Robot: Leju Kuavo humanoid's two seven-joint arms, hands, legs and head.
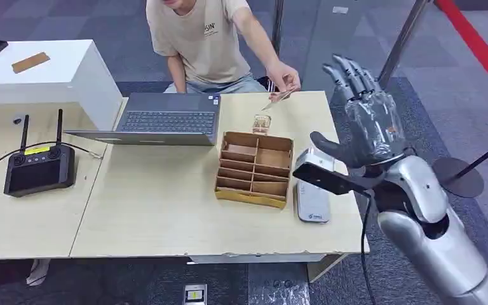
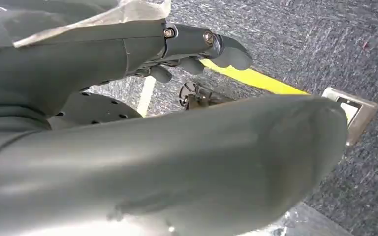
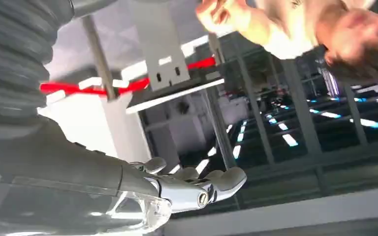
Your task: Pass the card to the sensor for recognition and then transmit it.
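Observation:
A person seated behind the table holds a tan card (image 1: 281, 95) in one hand (image 1: 284, 77) over the table's far edge. My right hand (image 1: 363, 121) is raised beside the table's right end, fingers spread upward and nothing in it; the card is a short way beyond its fingertips. The right wrist view shows that right hand (image 3: 187, 189) stretched out and empty, with the person's hand (image 3: 221, 14) past it. The grey card sensor (image 1: 311, 202) lies flat on the table below my right hand. My left hand (image 2: 197, 49) hangs over the carpet, holding nothing.
A wooden divided organiser (image 1: 254, 168) stands left of the sensor, with a small clear holder (image 1: 262, 124) behind it. An open laptop (image 1: 165, 119), a black remote with antennas (image 1: 38, 166) and a white box (image 1: 44, 73) lie further left. A black stand base (image 1: 460, 176) sits right of my arm.

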